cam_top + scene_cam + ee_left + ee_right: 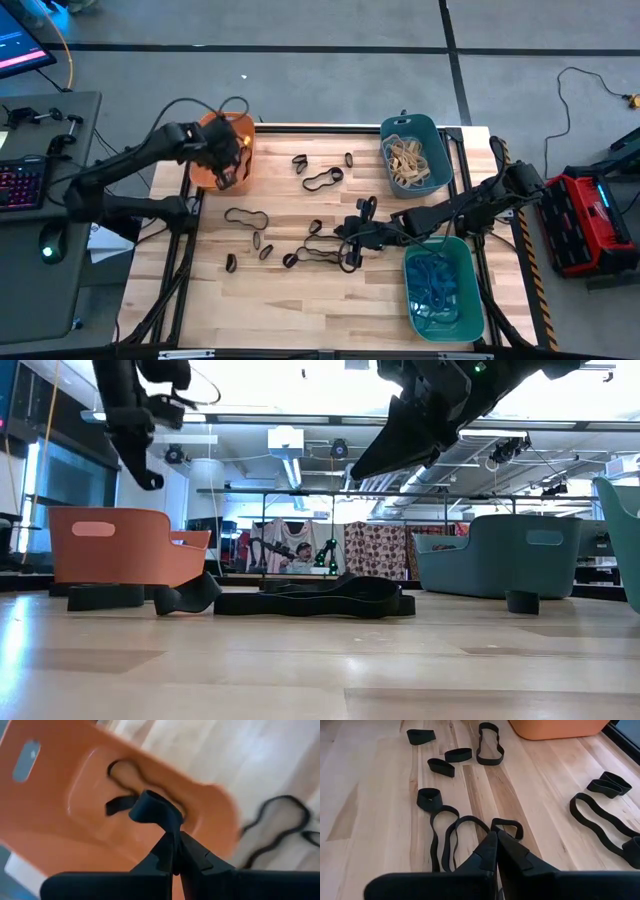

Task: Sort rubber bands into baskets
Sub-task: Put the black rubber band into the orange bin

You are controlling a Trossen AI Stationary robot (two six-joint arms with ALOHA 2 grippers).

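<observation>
The left end effector [175, 847] hangs over the orange basket [212, 165] at the back left of the tabletop [200, 290]. Its two fingers are pressed together and pinch a black band [152, 810] — the loop sticks up from the tips. Two more black bands [122, 787] lie inside the orange basket.

The right end effector [496, 845] is well above the middle of the tabletop, its fingers pressed together with nothing between them. Right in front of its tips lies a small black loop [507, 827], and two long loops [452, 837] lie beside it.

Many black bands [322, 180] are spread over the wood between the baskets. The green basket [415, 155] at the back right holds tan bands [408, 160]. The teal basket [445, 290] at the front right holds blue bands [435, 285].
</observation>
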